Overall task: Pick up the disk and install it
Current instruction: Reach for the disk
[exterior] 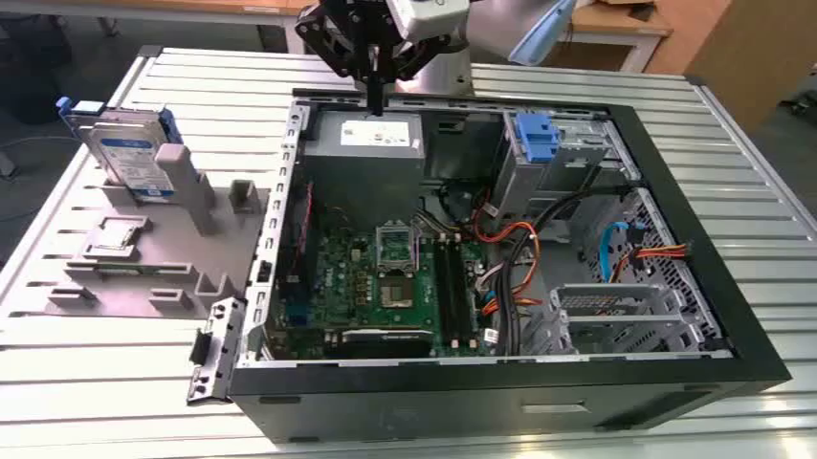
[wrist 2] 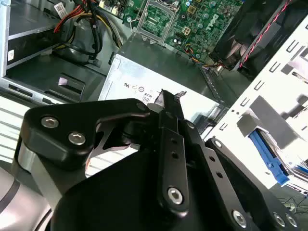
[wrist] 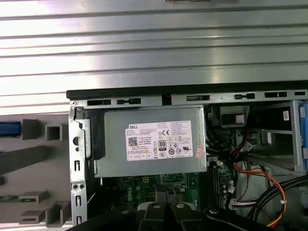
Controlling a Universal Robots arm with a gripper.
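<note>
While my gripper [exterior: 378,107] hangs over the power supply [exterior: 367,136] with jaws pressed together and empty, the disk [exterior: 132,153] stands well apart on the grey rack [exterior: 160,251], so picking is not begun and needs my jaws spread first.

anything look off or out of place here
Nothing stands out. The disk stands on edge in the grey holder beside the open computer case, and the hand hangs over the power supply.
</note>
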